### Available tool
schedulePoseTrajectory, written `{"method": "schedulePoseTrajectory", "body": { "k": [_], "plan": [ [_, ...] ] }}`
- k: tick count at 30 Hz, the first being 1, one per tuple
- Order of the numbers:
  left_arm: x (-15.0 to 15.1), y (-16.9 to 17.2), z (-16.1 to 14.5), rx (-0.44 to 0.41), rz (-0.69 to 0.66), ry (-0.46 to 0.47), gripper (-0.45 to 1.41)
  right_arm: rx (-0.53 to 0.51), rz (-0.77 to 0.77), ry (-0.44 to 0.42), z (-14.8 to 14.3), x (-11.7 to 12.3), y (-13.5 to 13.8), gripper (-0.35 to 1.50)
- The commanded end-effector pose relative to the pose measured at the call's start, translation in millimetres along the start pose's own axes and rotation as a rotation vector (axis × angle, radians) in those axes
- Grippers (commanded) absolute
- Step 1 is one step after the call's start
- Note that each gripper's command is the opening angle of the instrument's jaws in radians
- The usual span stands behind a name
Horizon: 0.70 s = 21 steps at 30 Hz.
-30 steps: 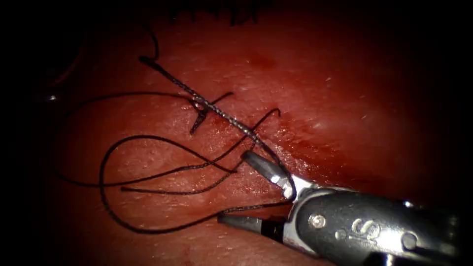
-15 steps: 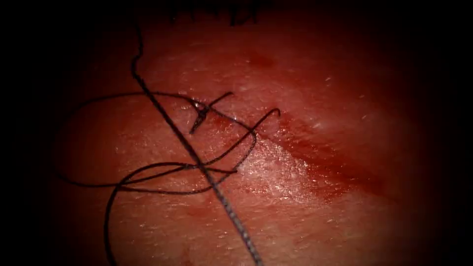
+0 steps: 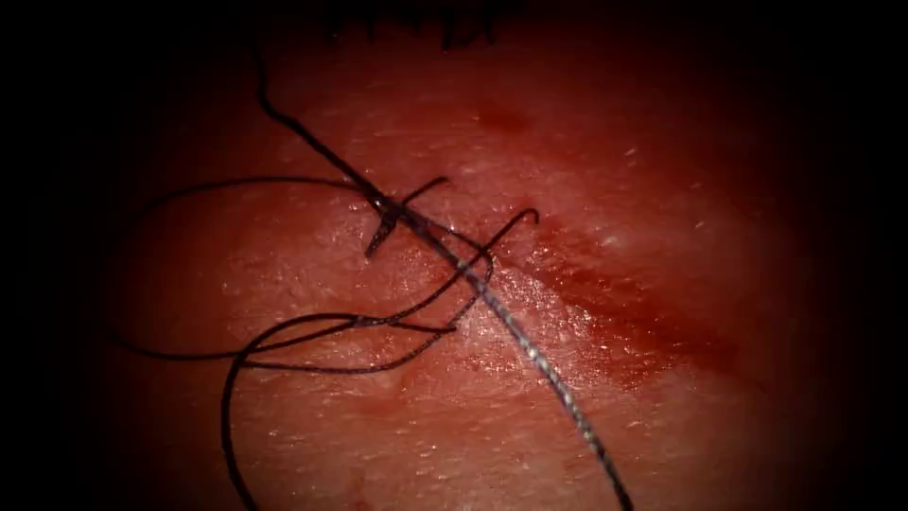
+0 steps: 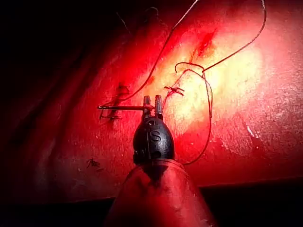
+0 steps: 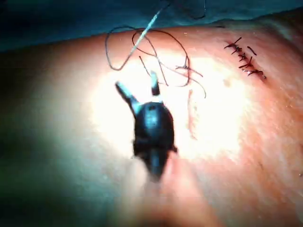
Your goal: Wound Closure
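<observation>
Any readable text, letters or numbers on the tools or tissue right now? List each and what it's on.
"S": one embossed letter on the dark wrist housing of the left tool, seen in the left wrist view.
Right tool: its dark housing is too blurred to read any mark.
Tissue, thread: no text on them.

Tissue: reddish wet pork belly point(image 3: 662, 189) carrying a dark-stained cut point(image 3: 624, 317).
Thread: dark braided strand point(image 3: 492, 301) running taut and diagonal over a knot point(image 3: 386, 216), slack loops point(image 3: 312, 341) lying left of the cut.
Needle: thin curved metal needle point(image 4: 120, 108) held crosswise in the left tool point(image 4: 152, 105), above the tissue.
</observation>
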Motion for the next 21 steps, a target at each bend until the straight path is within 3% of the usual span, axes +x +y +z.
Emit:
{"method": "schedulePoseTrajectory", "body": {
  "k": [1, 3, 6, 8, 12, 15, 21],
  "plan": [
    [-0.5, 0.1, 0.6, -0.005, 0.001, 0.002, -0.45, -0.041, -0.039, -0.038, 1.3, -0.9, 2.1, 1.14],
    [-0.5, 0.0, 0.6, -0.005, 0.001, 0.002, -0.45, -0.080, -0.085, -0.122, 1.8, -1.5, 3.7, 1.23],
    [-0.5, 0.0, 0.5, -0.006, 0.001, 0.002, -0.45, -0.113, -0.094, -0.161, 1.8, -1.8, 5.5, 1.18],
    [-0.6, 0.1, 0.7, -0.012, 0.002, 0.006, -0.45, -0.149, -0.080, -0.147, 2.1, -1.5, 7.0, 1.06],
    [-0.8, 0.6, 1.3, -0.023, -0.006, 0.014, -0.45, -0.250, -0.067, -0.125, 3.8, -1.2, 9.8, 1.06],
    [-1.0, 1.3, 2.1, -0.033, -0.003, 0.025, -0.45, -0.300, -0.076, -0.143, 7.1, -1.8, 11.9, 1.09],
    [-1.1, 1.4, 2.2, -0.036, -0.002, 0.024, -0.45, -0.251, -0.092, -0.187, 13.4, -4.7, 13.1, 1.01]
  ]
}}
